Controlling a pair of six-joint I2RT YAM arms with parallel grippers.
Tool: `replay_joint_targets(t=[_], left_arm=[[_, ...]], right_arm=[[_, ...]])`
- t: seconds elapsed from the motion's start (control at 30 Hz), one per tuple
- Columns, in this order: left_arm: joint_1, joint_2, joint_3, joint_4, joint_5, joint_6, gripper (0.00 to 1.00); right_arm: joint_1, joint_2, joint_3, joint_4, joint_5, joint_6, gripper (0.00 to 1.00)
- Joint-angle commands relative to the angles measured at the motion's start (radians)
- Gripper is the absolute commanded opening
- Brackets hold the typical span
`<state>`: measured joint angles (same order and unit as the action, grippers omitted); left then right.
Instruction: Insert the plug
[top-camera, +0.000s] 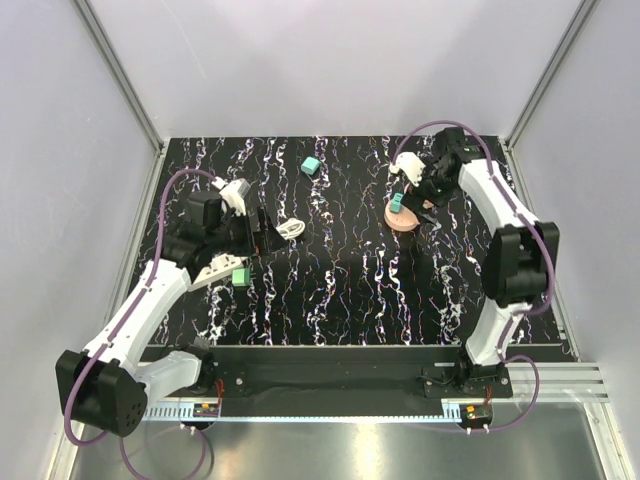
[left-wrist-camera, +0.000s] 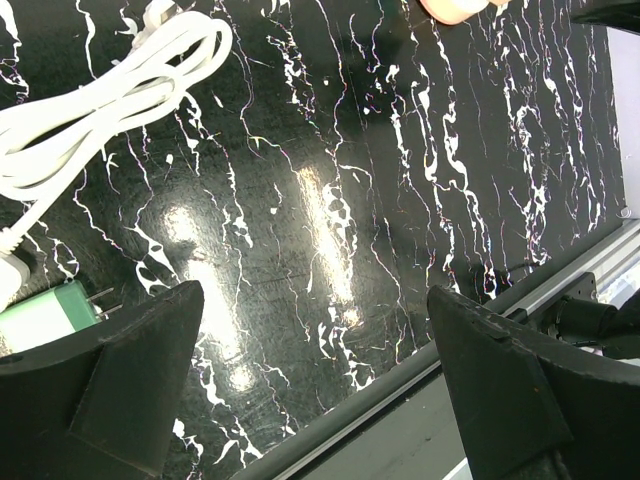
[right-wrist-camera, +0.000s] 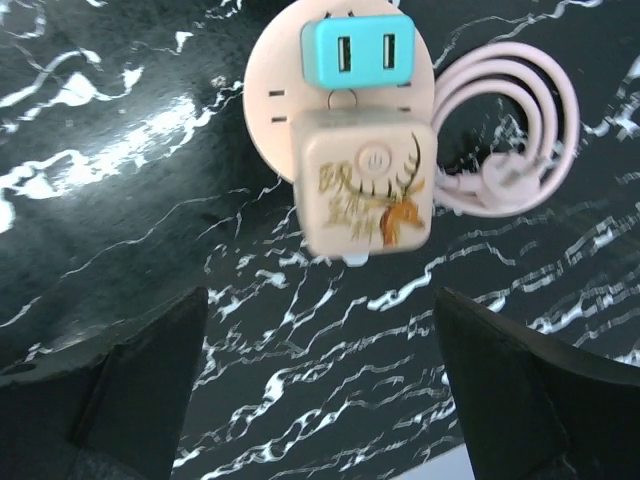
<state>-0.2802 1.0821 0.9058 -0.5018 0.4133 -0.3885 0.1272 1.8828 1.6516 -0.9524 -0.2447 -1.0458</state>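
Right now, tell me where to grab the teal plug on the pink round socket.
Probably best: grip the teal plug across its two short ends, coming straight down with the right gripper. Those ends are flat, parallel and free, while the beige deer-print block crowds one long side on the pink round socket. The open fingers line up with that axis.

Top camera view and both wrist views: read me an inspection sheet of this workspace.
Surface: black white-veined tabletop, glare patches, nothing spilled seen.
Job's things: small teal cube plug sits on round pink socket base, next to beige deer-print cube adapter; second teal cube lies loose farther back.
Clutter: white power strip; bright green cube plug beside it, prongs exposed.
Hands: left hand open, empty; right hand open, empty.
Cables: white coiled cord; pink coiled cord; purple arm cables.
Surroundings: pale enclosure walls, metal frame rails.
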Motion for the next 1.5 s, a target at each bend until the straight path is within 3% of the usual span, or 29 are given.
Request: replay_joint_targets(t=[0.0,0.27,0.37,0.47,0.5,0.63,0.7,0.77,0.9,1.07,1.3,1.47], left_arm=[[0.006,0.002,-0.007,0.042,-0.005,0.017,0.99],[0.004,0.047,0.015,0.042,-0.040,0.022,0.99],[0.004,0.067,0.042,0.039,-0.067,0.013,0.99],[0.003,0.078,0.079,0.036,-0.059,-0.018,0.99],[0.003,0.084,0.090,0.037,-0.057,-0.038,0.99],[0.001,0.131,0.191,0.039,-0.086,-0.064,0.99],[0.001,0.168,0.237,0.040,-0.109,-0.066,0.99],[0.001,0.241,0.315,0.040,-0.151,-0.055,0.99],[0.001,0.407,0.473,0.040,-0.247,0.005,0.99],[0.003,0.712,0.746,0.022,-0.355,0.068,0.94],[0.006,1.143,1.134,0.026,-0.307,-0.078,0.89],[0.009,1.309,1.323,0.066,-0.361,-0.144,0.88]], right_arm=[[0.022,-0.184,-0.048,0.029,0.012,0.110,1.00],[0.129,-0.450,-0.266,0.187,0.123,0.335,1.00],[0.183,-0.563,-0.376,0.408,0.286,0.566,1.00],[0.183,-0.628,-0.371,0.442,0.498,0.905,0.99],[0.183,-0.651,-0.351,0.414,0.536,1.098,1.00],[0.183,-0.738,-0.351,0.400,0.334,1.268,1.00],[0.181,-0.805,-0.427,0.470,0.321,1.427,1.00],[0.181,-0.849,-0.514,0.535,0.256,1.471,1.00],[0.181,-0.919,-0.622,0.653,0.092,1.648,0.89],[0.183,-0.964,-0.713,0.685,-0.060,1.706,0.89],[0.181,-1.027,-0.688,0.630,-0.054,1.569,0.90],[0.181,-1.048,-0.679,0.624,-0.079,1.596,0.90]])
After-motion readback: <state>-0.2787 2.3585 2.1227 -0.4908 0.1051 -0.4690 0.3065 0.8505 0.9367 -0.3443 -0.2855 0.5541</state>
